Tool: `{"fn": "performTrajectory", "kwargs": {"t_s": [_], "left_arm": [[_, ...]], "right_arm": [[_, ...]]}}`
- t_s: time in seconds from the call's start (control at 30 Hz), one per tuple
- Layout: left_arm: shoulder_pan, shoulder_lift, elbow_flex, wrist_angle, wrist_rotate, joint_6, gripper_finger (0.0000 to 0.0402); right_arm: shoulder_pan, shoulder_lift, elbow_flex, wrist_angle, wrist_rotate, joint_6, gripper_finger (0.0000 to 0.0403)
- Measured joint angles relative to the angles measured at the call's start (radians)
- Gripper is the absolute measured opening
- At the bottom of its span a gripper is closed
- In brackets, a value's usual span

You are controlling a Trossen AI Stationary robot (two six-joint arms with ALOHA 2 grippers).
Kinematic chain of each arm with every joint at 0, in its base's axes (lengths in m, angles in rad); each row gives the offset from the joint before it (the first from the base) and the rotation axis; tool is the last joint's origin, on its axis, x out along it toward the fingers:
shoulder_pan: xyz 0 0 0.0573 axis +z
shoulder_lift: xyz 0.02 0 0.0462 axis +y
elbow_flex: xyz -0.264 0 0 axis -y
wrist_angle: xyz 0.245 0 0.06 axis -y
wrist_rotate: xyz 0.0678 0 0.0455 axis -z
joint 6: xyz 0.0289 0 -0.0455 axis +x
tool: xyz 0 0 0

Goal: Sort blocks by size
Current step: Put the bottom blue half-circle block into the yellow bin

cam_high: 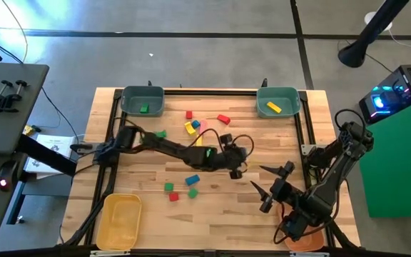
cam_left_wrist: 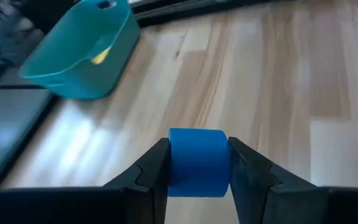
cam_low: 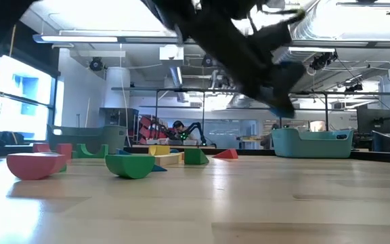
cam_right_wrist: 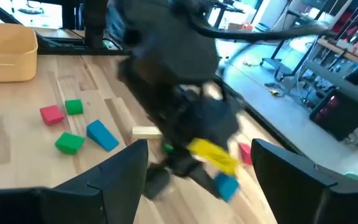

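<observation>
A blue block (cam_left_wrist: 197, 160) sits clamped between the left hand's (cam_left_wrist: 197, 168) fingers, above the tabletop (cam_left_wrist: 303, 81) near the teal bin (cam_left_wrist: 82, 53) holding a yellow block (cam_left_wrist: 101, 56); the high view hides this grip. Beside it, the right hand (cam_right_wrist: 197, 180) waits, spread wide.

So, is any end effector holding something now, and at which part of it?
The left end effector holds a blue block, its two fingers pressing on opposite side faces. The right end effector is open and holds nothing.
</observation>
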Motion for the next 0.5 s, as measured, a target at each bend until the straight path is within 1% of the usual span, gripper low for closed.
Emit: {"fn": "performTrajectory", "kwargs": {"t_s": [0.13,0.27,0.4,0.5], "left_arm": [[-0.051,-0.104,0.0,-0.119,-0.089,0.0,0.0111],[-0.115,-0.204,0.002,-0.257,-0.124,-0.043,0.0111],[-0.208,-0.289,0.0,-0.379,-0.168,-0.065,0.0111],[-0.293,-0.351,0.003,-0.476,-0.205,-0.129,0.0111]], "right_arm": [[-0.001,0.0,0.0,-0.012,0.017,0.003,0.0281],[-0.001,0.002,0.0,-0.011,0.022,0.007,0.0281],[0.0,0.002,0.0,-0.013,0.025,0.007,0.0281],[-0.001,0.002,0.0,0.001,0.025,0.007,0.0281]]}}
